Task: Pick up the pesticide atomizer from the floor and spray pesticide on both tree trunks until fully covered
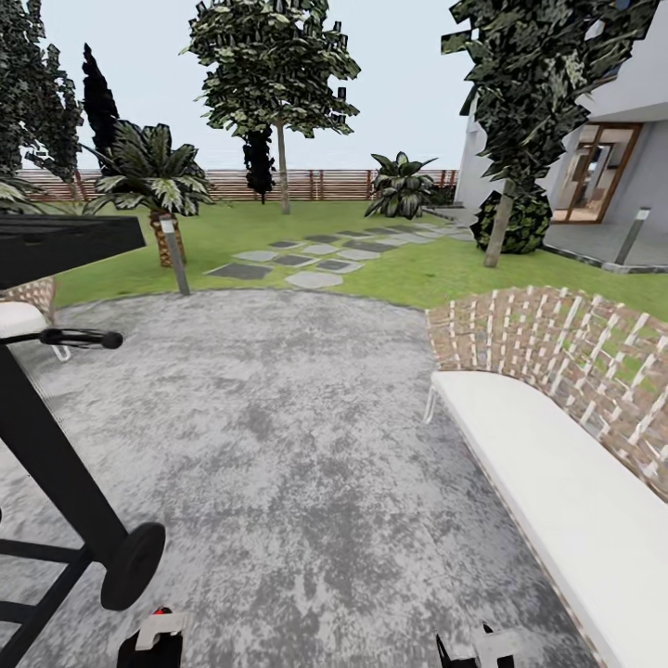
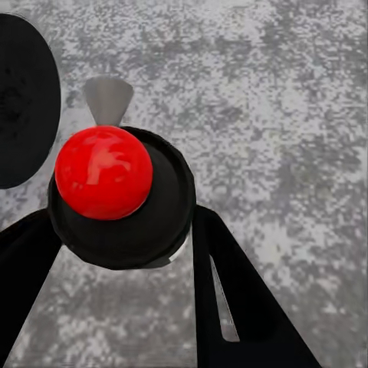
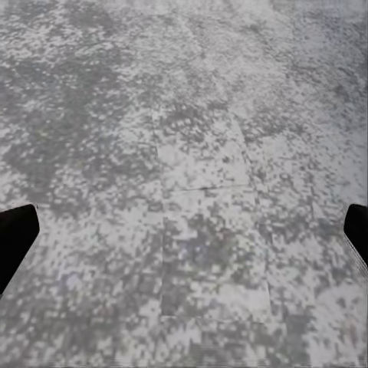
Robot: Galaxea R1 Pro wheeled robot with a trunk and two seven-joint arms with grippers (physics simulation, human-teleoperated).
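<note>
At your far left stands a black wheeled grill (image 1: 56, 445) on the grey paving (image 1: 297, 445), and your left gripper (image 2: 115, 253) has its black fingers (image 2: 245, 307) closed around the atomizer (image 2: 119, 195), a black round body topped by a red ball. Straight ahead across the lawn (image 1: 278, 232) rises one pale-trunked tree (image 1: 281, 172), with the second tree (image 1: 501, 218) further right by the white house (image 1: 631, 139). On your right, beside the wicker bench (image 1: 557, 408), your right gripper (image 3: 184, 230) hangs spread wide over bare paving, holding nothing.
</note>
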